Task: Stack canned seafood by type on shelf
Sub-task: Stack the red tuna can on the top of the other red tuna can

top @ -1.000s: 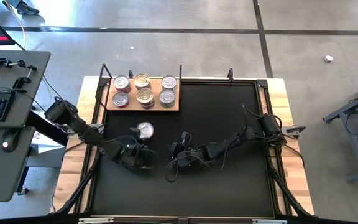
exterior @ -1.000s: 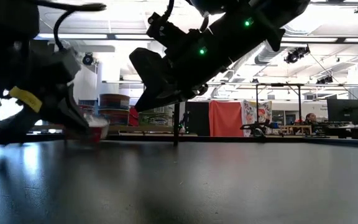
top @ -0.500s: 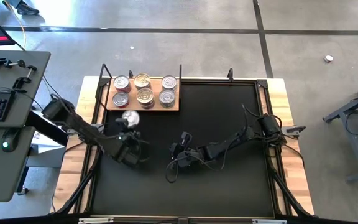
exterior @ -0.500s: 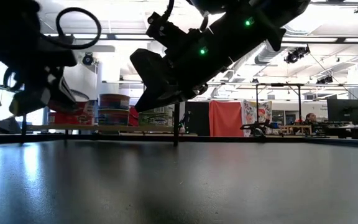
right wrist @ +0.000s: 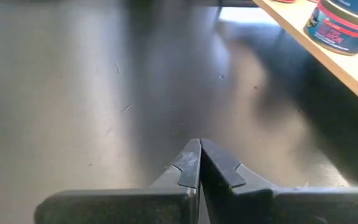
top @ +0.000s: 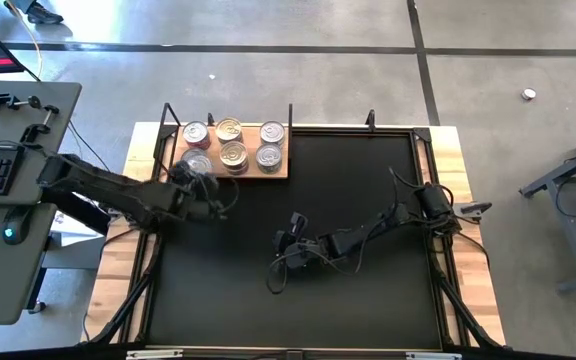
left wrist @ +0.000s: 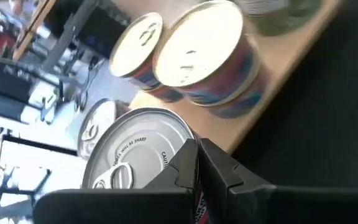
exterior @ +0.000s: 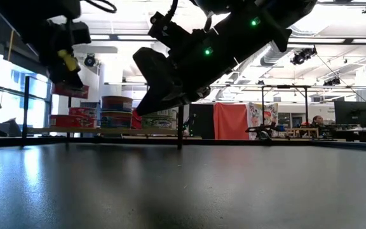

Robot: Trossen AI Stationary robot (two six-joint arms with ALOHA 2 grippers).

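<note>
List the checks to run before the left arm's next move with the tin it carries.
1. Grip: ok. The left gripper is shut on the red-sided round tin with a silver pull-tab lid, which is lifted off the table.
2. Position: ok. The tin hangs over the front-left part of the flat light-brown wooden board.
3. Clearance: ok. The low view shows a gap between the tin and the red tins on the board.
4. Centring over the tin beneath: cannot tell. That spot is hidden in the high view.
5. Other arm: ok. The right gripper is shut, mid-table over the black mat and away from the board.
</note>
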